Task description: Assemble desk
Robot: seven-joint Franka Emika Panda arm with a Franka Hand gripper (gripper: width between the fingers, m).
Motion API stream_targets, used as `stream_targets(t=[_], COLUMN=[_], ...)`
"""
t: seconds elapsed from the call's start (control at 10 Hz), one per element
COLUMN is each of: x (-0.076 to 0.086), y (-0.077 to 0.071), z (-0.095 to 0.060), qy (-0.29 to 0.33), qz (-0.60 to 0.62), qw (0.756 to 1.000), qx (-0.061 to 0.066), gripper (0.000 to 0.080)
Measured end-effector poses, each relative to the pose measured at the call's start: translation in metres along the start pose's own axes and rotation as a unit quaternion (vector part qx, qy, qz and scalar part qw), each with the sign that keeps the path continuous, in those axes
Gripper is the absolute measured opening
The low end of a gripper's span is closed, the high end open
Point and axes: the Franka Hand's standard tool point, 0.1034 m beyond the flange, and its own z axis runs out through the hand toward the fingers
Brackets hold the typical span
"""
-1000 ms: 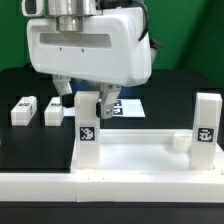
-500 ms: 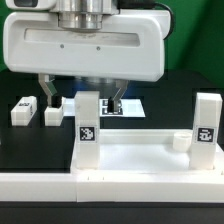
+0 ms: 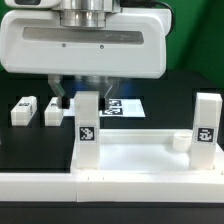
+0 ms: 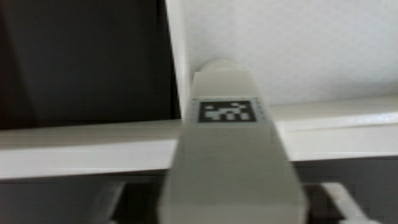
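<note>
My claw [image 3: 84, 100] hangs over the desk top [image 3: 140, 158], which lies flat by the near edge of the table [image 3: 20, 150]. A leg [image 3: 88, 135] stands upright at the top's corner toward the exterior view's left. My fingers [image 3: 62, 97] sit on either side of its upper end; whether they press it I cannot tell. A second leg [image 3: 207, 122] stands at the right corner. A loose leg [image 3: 22, 110] and another loose leg [image 3: 53, 112] lie toward the table's left edge. The marker board [image 3: 128, 106] lies behind.

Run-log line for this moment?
gripper: astride one upright leg, grip unclear | slab: other upright leg standing free | loose legs: two on table
</note>
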Motion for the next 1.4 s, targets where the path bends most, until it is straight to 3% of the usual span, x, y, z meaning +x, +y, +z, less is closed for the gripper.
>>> stream_targets(t=[0.3, 0.5, 0.7, 1.0, 1.1, 1.2, 1.4], x=[-0.0001, 0.0000, -0.0007, -0.0024, -0.0037, -0.0045, -0.0051], y=[-0.0001, -0.0067, -0.0064, -0.0053, -0.0063, -0.0061, -0.0063], z=[0.0003, 0.0019, 0.0022, 0.0031, 0.0028, 0.0026, 0.0035], qy=[0.000, 0.004, 0.007, 0.018, 0.021, 0.021, 0.019], qz=[0.101, 0.244, 0.402, 0.627, 0.666, 0.687, 0.691], qw=[0.995, 0.970, 0.916, 0.779, 0.745, 0.727, 0.723], qx=[0.000, -0.003, -0.009, 0.006, 0.007, 0.008, 0.009], gripper=[0.0290, 0.0290, 0.0290, 0.0292, 0.0294, 0.0294, 0.0294])
